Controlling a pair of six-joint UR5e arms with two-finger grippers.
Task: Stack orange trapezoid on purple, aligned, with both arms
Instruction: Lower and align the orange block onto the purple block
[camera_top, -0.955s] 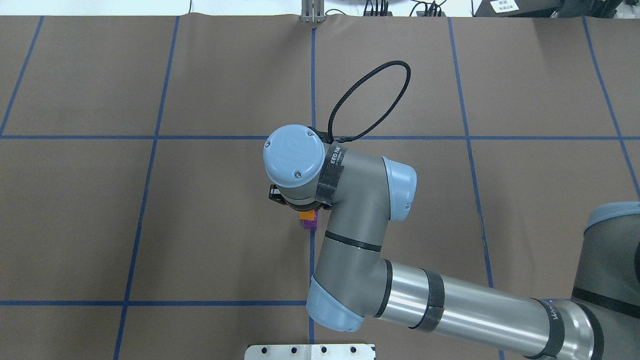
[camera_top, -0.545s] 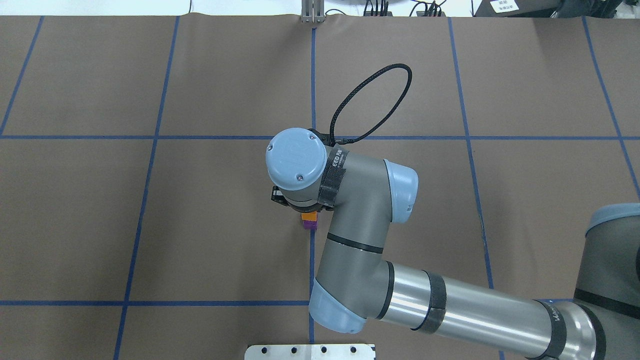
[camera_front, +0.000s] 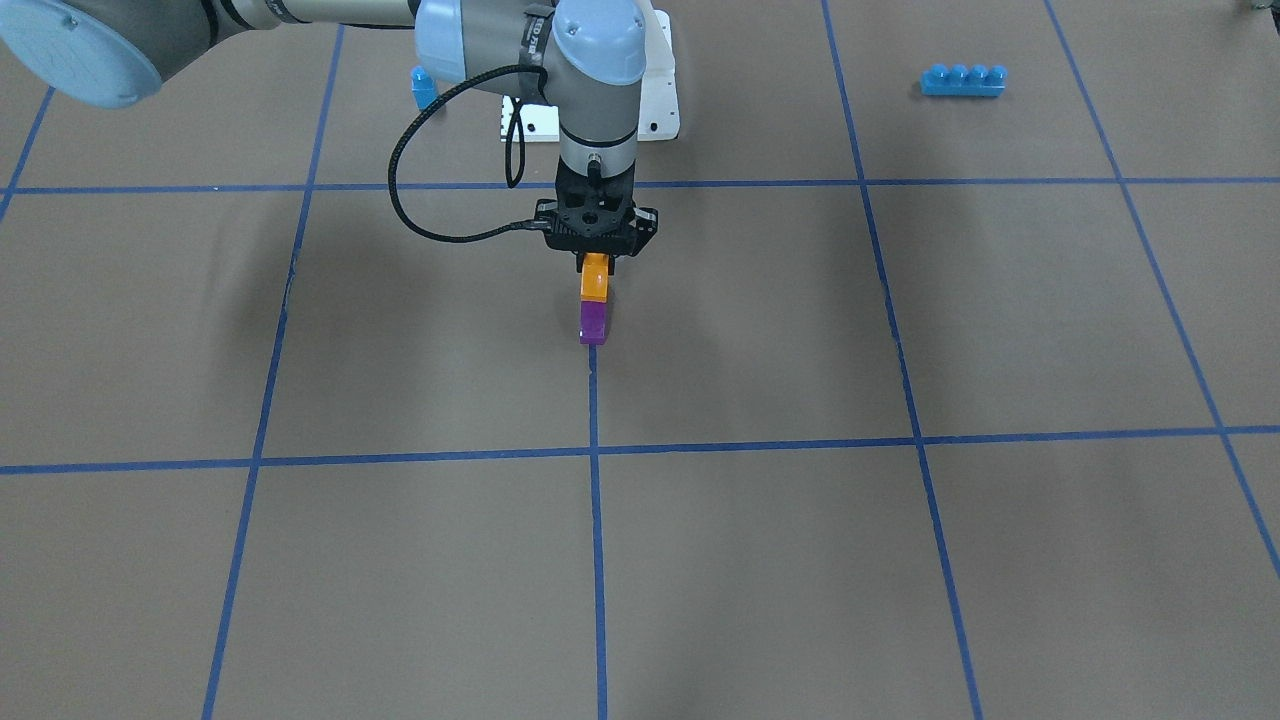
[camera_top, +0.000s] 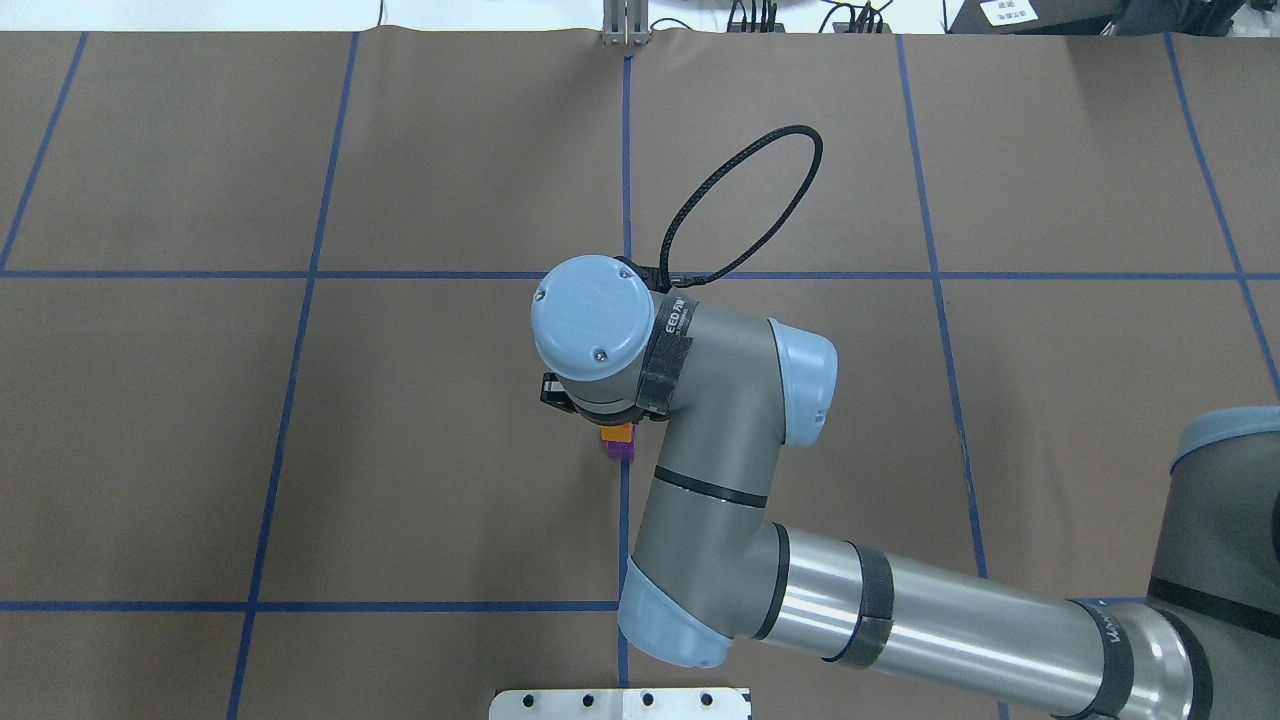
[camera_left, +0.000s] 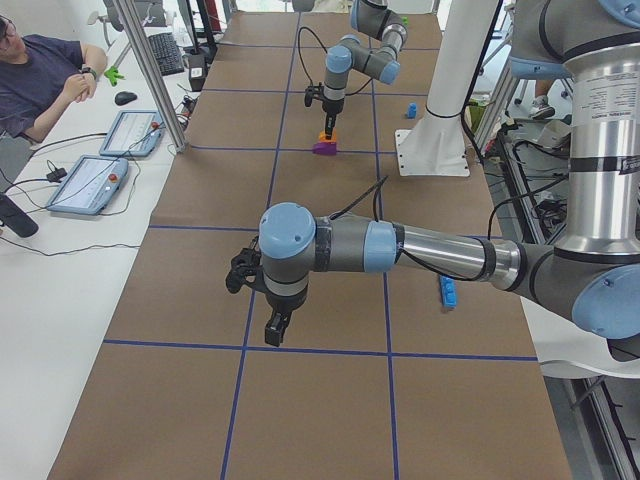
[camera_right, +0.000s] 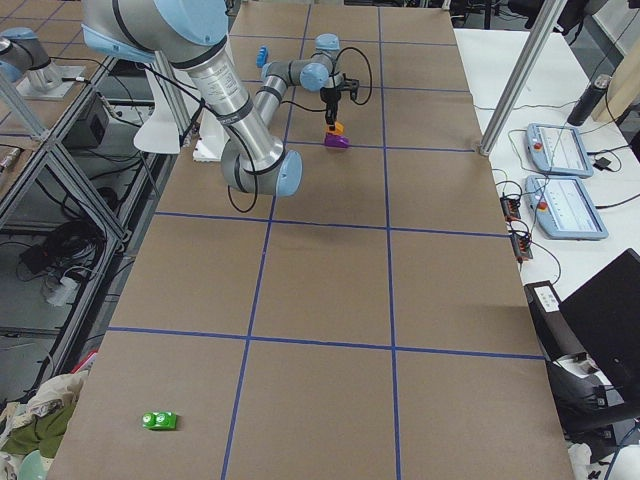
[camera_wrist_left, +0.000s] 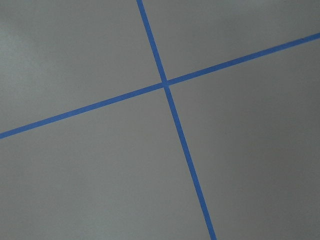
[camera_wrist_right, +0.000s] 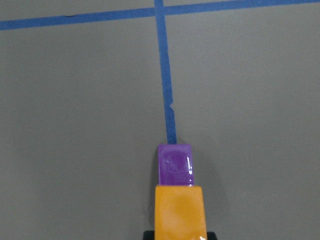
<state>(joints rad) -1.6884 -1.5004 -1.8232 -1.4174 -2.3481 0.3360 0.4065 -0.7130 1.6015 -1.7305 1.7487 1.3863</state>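
exterior front-facing | right pincer (camera_front: 596, 266) clasps orange trapezoid (camera_front: 594, 288) | on purple (camera_front: 592, 325), sides flush

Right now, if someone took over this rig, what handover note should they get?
The right gripper is shut on the orange trapezoid from above.
The left gripper hangs over bare table, far from the stack; open or shut cannot be told.
The orange trapezoid appears seated on the purple block, sides lined up.
Done: stacking, apparently. Left: release, lift clear.
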